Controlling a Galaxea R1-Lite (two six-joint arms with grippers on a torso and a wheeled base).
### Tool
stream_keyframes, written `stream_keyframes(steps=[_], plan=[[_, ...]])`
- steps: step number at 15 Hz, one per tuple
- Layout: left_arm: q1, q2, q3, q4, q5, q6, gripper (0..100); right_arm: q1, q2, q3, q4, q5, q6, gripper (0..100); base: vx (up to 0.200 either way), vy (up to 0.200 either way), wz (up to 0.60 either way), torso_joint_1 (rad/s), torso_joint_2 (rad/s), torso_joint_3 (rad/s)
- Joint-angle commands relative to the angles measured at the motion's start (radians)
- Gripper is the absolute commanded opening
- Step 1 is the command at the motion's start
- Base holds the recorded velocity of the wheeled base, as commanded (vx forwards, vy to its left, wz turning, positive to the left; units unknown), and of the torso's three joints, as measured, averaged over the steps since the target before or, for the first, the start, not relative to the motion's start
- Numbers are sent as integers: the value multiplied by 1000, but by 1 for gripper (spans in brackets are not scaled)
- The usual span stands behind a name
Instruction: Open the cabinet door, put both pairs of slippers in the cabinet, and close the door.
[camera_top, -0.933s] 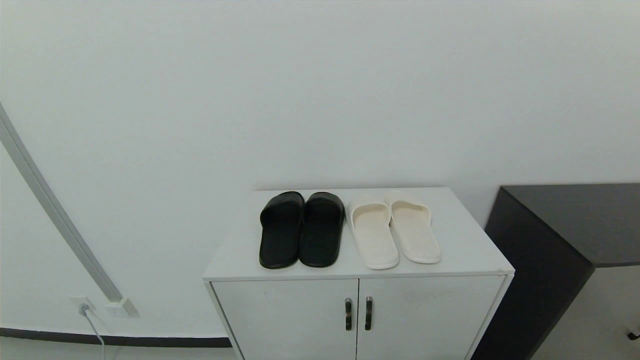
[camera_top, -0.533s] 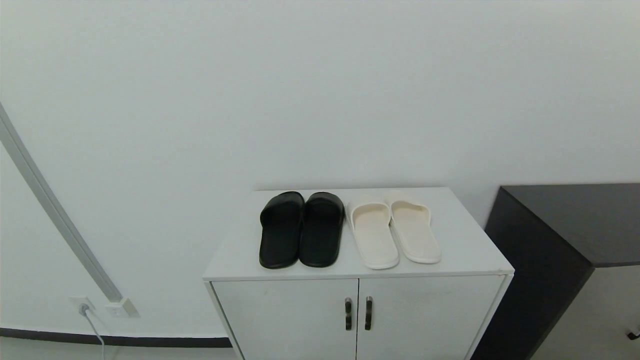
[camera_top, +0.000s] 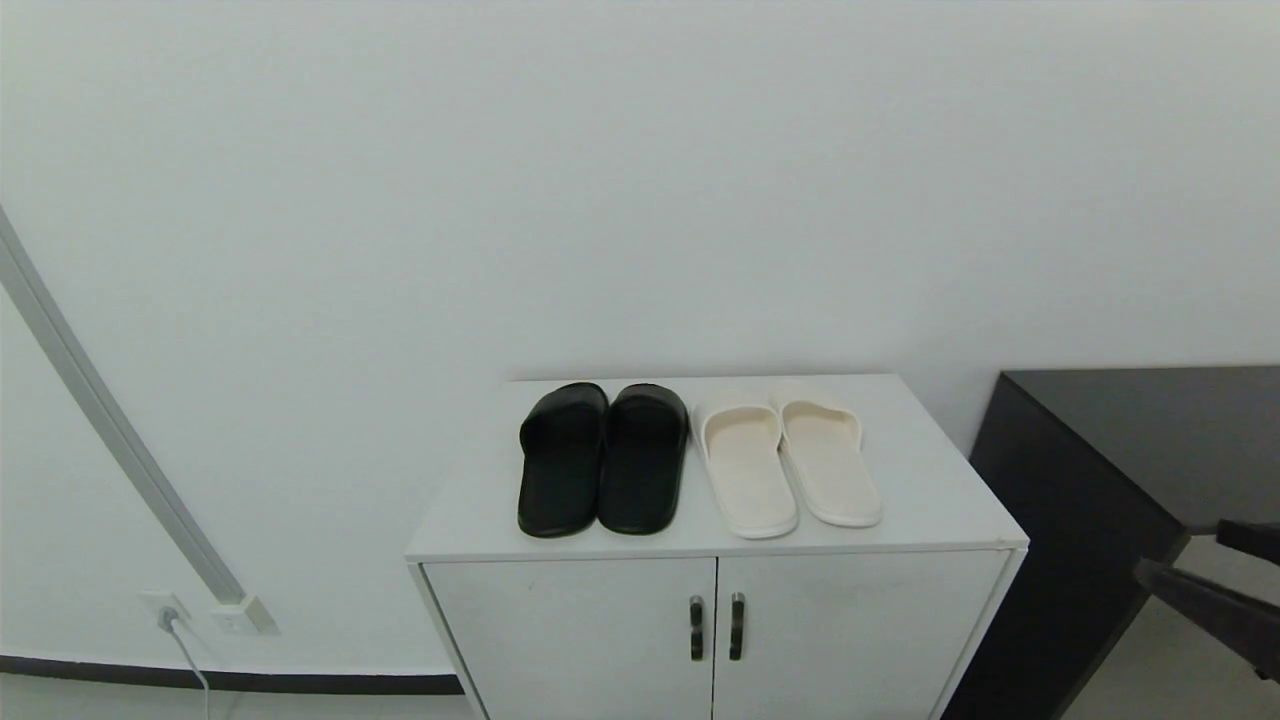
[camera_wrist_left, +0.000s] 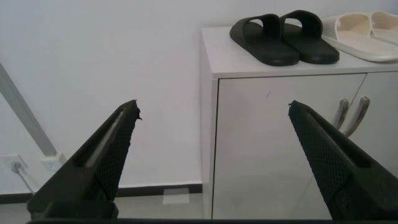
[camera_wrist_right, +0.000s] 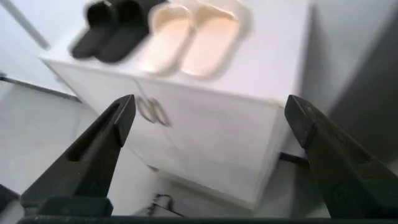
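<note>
Black slippers (camera_top: 602, 458) beside cream slippers (camera_top: 790, 465) atop white cabinet (camera_top: 560, 640)

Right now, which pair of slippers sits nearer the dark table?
The cream pair; the black pair lies on its other side, farther from the dark table.

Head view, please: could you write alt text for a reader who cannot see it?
On a white cabinet with both doors shut sit black slippers and cream slippers, side by side. The open right gripper hangs low on the right, by a black table.
</note>
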Motion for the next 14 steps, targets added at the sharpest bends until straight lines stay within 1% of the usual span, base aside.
stream_keyframes(steps=[1, 5, 6, 7, 9, 11, 12, 14], plan=[[0, 1, 0, 0, 0, 0, 100, 254, 375, -247, -55, -177, 109, 100, 0, 0, 0, 0, 0, 0], [0, 1, 0, 0, 0, 0, 100, 257, 633, -440, -48, -197, 123, 100, 0, 0, 0, 0, 0, 0], [0, 1, 0, 0, 0, 0, 100, 262, 697, -490, -46, -231, 147, 100, 0, 0, 0, 0, 0, 0], [0, 1, 0, 0, 0, 0, 100, 268, 771, -539, -46, -292, 166, 100, 0, 0, 0, 0, 0, 0], [0, 1, 0, 0, 0, 0, 100, 265, 896, -631, -51, -381, 175, 100, 0, 0, 0, 0, 0, 0], [0, 1, 0, 0, 0, 0, 100, 244, 988, -714, -57, -446, 189, 100, 0, 0, 0, 0, 0, 0], [0, 1, 0, 0, -1, 0, 100, 213, 1051, -766, -62, -498, 192, 100, 0, 0, 0, 0, 0, 0], [0, 1, 0, 0, 0, 0, 100, 193, 1100, -790, -92, -505, 186, 100, 0, 0, 0, 0, 0, 0]])
